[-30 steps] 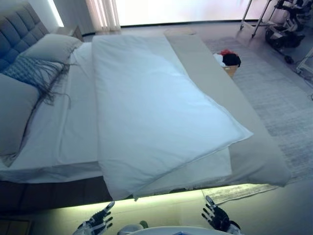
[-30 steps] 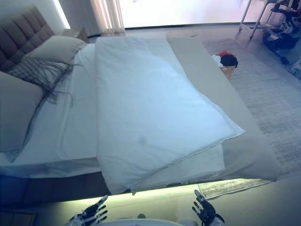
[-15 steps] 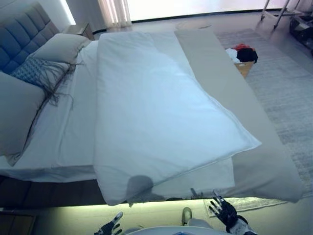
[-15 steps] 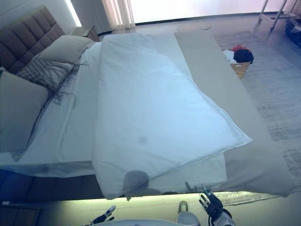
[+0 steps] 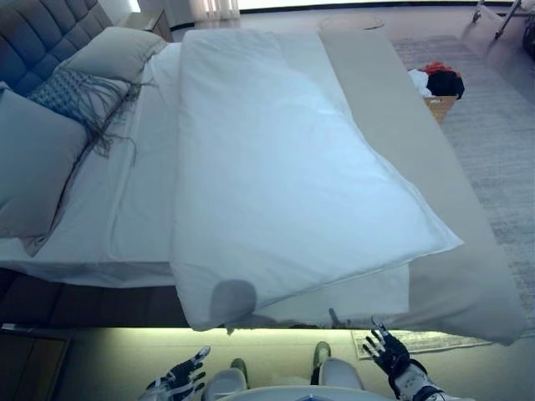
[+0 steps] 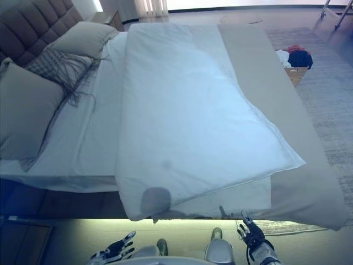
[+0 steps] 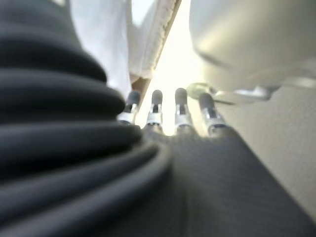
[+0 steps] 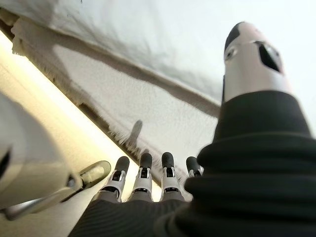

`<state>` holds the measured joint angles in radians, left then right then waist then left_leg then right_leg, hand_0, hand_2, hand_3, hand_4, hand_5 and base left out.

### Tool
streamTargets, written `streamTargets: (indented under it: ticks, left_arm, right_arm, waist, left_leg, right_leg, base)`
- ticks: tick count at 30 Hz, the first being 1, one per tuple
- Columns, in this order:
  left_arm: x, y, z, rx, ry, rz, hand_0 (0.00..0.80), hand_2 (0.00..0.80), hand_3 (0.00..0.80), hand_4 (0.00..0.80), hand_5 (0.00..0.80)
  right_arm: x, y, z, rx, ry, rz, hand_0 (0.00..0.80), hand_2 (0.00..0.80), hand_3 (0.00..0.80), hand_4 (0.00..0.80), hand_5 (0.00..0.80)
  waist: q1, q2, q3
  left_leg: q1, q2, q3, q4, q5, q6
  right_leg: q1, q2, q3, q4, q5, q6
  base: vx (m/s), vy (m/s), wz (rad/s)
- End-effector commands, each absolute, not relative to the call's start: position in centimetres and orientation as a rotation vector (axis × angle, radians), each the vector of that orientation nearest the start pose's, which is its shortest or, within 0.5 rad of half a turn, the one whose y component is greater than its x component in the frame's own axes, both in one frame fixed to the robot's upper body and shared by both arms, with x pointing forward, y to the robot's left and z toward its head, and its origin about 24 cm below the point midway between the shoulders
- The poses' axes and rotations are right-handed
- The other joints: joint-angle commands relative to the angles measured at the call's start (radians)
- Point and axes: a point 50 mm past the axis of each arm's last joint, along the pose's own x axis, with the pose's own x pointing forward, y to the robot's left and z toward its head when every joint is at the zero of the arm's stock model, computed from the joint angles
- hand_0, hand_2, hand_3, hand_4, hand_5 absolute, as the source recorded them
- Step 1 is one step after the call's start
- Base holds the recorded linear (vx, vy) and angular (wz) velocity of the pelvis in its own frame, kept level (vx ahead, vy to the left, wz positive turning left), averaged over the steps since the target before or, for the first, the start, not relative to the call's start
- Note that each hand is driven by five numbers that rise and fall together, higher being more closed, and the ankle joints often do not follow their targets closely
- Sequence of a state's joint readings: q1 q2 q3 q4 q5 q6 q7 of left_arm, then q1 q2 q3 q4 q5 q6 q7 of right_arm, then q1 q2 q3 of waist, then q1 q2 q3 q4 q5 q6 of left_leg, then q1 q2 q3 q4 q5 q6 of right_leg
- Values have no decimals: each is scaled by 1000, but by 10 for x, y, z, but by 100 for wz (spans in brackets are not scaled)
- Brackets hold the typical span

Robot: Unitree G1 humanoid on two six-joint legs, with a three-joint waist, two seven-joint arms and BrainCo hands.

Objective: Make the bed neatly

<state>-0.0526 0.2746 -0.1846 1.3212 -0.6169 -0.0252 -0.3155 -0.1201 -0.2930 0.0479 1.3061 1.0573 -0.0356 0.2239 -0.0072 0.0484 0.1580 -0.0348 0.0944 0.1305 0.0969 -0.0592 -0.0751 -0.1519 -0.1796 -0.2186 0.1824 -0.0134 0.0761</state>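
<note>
Well, the white duvet [image 5: 284,167] lay folded lengthwise down the middle of the bed [image 5: 134,209], its near corner drooping over the bed's edge and its near-right corner jutting out onto the beige blanket [image 5: 401,134]. That blanket ran along the foot of the mattress and hung off the near side. At the headboard end sat a large grey pillow [image 5: 33,175], a fringed patterned cushion [image 5: 75,96] and another pale pillow [image 5: 113,52]. Both hands hovered low, short of the bedding, touching nothing. The left hand [image 5: 180,382] showed its fingers spread and straight, and the right hand [image 5: 386,352] likewise had its fingers fanned apart just below the blanket's hanging edge. Beyond the bed, a basket of clothes [image 5: 440,88] stood on the grey rug [image 5: 501,150].
</note>
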Motion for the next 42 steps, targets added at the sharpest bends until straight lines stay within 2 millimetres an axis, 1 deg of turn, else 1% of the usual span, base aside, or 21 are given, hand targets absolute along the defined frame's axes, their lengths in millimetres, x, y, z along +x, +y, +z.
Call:
streamTargets:
  ticks: [1, 2, 3, 5, 8, 10, 11, 13, 16, 17, 18, 19, 20, 24, 26, 28, 30, 33, 36, 39, 42]
  left_arm:
    - [146, 228, -143, -384, 951, 89, 0, 0, 0, 0, 0]
    - [151, 226, -141, -388, 930, 85, 0, 0, 0, 0, 0]
    - [161, 224, -137, -401, 891, 76, 0, 0, 0, 0, 0]
    - [174, 220, -132, -414, 841, 49, 0, 0, 0, 0, 0]
    - [200, 218, -117, -423, 736, -3, 0, 0, 0, 0, 0]
    - [217, 218, -105, -443, 666, -10, 0, 0, 0, 0, 0]
    - [220, 218, -103, -443, 654, -13, 0, 0, 0, 0, 0]
    - [230, 217, -94, -430, 624, -38, 0, 0, 0, 0, 0]
    - [234, 221, -90, -417, 611, -15, 0, 0, 0, 0, 0]
    - [235, 222, -89, -420, 606, -8, 0, 0, 0, 0, 0]
    - [236, 226, -87, -428, 593, 5, 0, 0, 0, 0, 0]
    - [237, 230, -84, -436, 583, 20, 0, 0, 0, 0, 0]
    - [237, 231, -83, -442, 576, 25, 0, 0, 0, 0, 0]
    - [234, 235, -81, -481, 554, 44, 0, 0, 0, 0, 0]
    - [229, 236, -83, -492, 550, 45, 0, 0, 0, 0, 0]
    - [220, 238, -87, -516, 547, 52, 0, 0, 0, 0, 0]
    - [211, 241, -91, -526, 547, 53, 0, 0, 0, 0, 0]
    - [199, 245, -95, -531, 555, 58, 0, 0, 0, 0, 0]
    - [189, 248, -99, -531, 565, 62, 0, 0, 0, 0, 0]
    - [185, 248, -100, -525, 579, 52, 0, 0, 0, 0, 0]
    - [181, 249, -101, -519, 590, 40, 0, 0, 0, 0, 0]
  right_arm:
    - [177, -268, -123, 809, 706, -622, 0, 0, 0, 0, 0]
    - [180, -270, -121, 816, 695, -631, 0, 0, 0, 0, 0]
    - [186, -276, -116, 821, 673, -661, 0, 0, 0, 0, 0]
    - [198, -283, -107, 814, 641, -676, 0, 0, 0, 0, 0]
    - [231, -295, -82, 766, 566, -665, 0, 0, 0, 0, 0]
    - [255, -302, -61, 741, 498, -640, 0, 0, 0, 0, 0]
    - [259, -304, -56, 741, 484, -635, 0, 0, 0, 0, 0]
    - [281, -319, -26, 722, 367, -603, 0, 0, 0, 0, 0]
    - [300, -334, 7, 726, 247, -568, 0, 0, 0, 0, 0]
    - [302, -337, 13, 721, 229, -566, 0, 0, 0, 0, 0]
    - [308, -343, 26, 704, 194, -562, 0, 0, 0, 0, 0]
    - [316, -351, 45, 682, 143, -555, 0, 0, 0, 0, 0]
    - [319, -354, 55, 672, 116, -553, 0, 0, 0, 0, 0]
    - [333, -371, 106, 615, -16, -530, 0, 0, 0, 0, 0]
    - [337, -375, 126, 593, -65, -514, 0, 0, 0, 0, 0]
    - [340, -381, 149, 557, -130, -489, 0, 0, 0, 0, 0]
    - [341, -382, 164, 536, -180, -464, 0, 0, 0, 0, 0]
    - [342, -385, 182, 502, -241, -432, 0, 0, 0, 0, 0]
    - [342, -386, 197, 452, -279, -400, 0, 0, 0, 0, 0]
    - [341, -386, 198, 412, -256, -387, 0, 0, 0, 0, 0]
    - [338, -389, 189, 382, -211, -386, 0, 0, 0, 0, 0]
  waist:
    - [17, 12, 94]
    - [17, 11, 106]
    - [18, 11, 132]
    - [23, 15, 165]
    - [36, 21, 225]
    - [46, 23, 262]
    - [49, 23, 267]
    - [66, 32, 296]
    - [83, 47, 313]
    - [84, 50, 315]
    - [88, 55, 323]
    - [94, 64, 331]
    - [98, 69, 333]
    - [115, 94, 346]
    - [121, 100, 348]
    - [126, 104, 345]
    - [131, 105, 347]
    - [138, 102, 347]
    - [138, 98, 348]
    - [136, 94, 350]
    - [134, 88, 352]
  left_leg:
    - [-122, 11, -46, 118, 29, -16]
    - [-155, 11, -48, 152, 22, -16]
    - [-201, 12, -52, 201, 11, -17]
    - [-268, 10, -64, 263, -4, -15]
    - [-373, -2, -75, 337, -21, -3]
    - [-440, -12, -76, 389, -40, 5]
    - [-460, -14, -75, 402, -44, 6]
    - [-537, -22, -78, 449, -56, 15]
    - [-616, -29, -79, 500, -70, 23]
    - [-631, -31, -78, 511, -74, 24]
    - [-656, -32, -78, 533, -82, 26]
    - [-678, -32, -82, 570, -119, 25]
    - [-698, -35, -83, 589, -125, 27]
    - [-762, -43, -80, 652, -150, 36]
    - [-787, -42, -81, 676, -158, 42]
    - [-810, -42, -83, 698, -163, 44]
    - [-818, -37, -84, 715, -169, 46]
    - [-820, -33, -87, 735, -174, 48]
    - [-813, -26, -87, 745, -175, 47]
    - [-800, -22, -87, 749, -172, 45]
    - [-768, -19, -86, 732, -163, 40]
  right_leg:
    - [-11, -50, 33, 96, -54, 41]
    - [-35, -54, 37, 115, -57, 38]
    - [-68, -59, 43, 147, -63, 31]
    - [-126, -63, 51, 209, -78, 22]
    - [-234, -71, 61, 304, -94, 15]
    - [-311, -73, 69, 378, -114, 14]
    - [-332, -76, 70, 394, -117, 14]
    - [-415, -86, 70, 460, -129, 11]
    - [-501, -97, 69, 535, -145, 8]
    - [-517, -98, 71, 548, -148, 8]
    - [-543, -102, 73, 572, -155, 6]
    - [-570, -106, 83, 618, -189, 11]
    - [-593, -108, 88, 643, -198, 9]
    - [-667, -119, 101, 729, -229, 1]
    - [-695, -123, 104, 762, -242, -6]
    - [-717, -122, 106, 789, -255, -14]
    - [-727, -124, 105, 811, -264, -18]
    - [-728, -123, 100, 831, -275, -24]
    - [-719, -123, 95, 841, -280, -30]
    - [-706, -124, 91, 843, -278, -33]
    - [-673, -120, 83, 821, -268, -34]
  base:
    - [-134, -39, 11]
    - [-149, -75, 12]
    - [-136, -75, 13]
    - [-107, -73, 17]
    - [-126, -65, 10]
    - [-115, -58, 6]
    - [-110, -66, 16]
    - [-131, -75, 19]
    - [-81, -51, 15]
    - [-67, -22, 18]
    - [-3, -11, 11]
    - [-2, -5, 7]
    - [22, -4, 11]
    - [-36, 6, 15]
    - [-18, 11, 15]
    - [0, 15, 9]
    - [3, 8, 2]
    - [25, 12, -4]
    - [45, 23, -4]
    - [43, 18, -4]
    - [46, 22, -2]
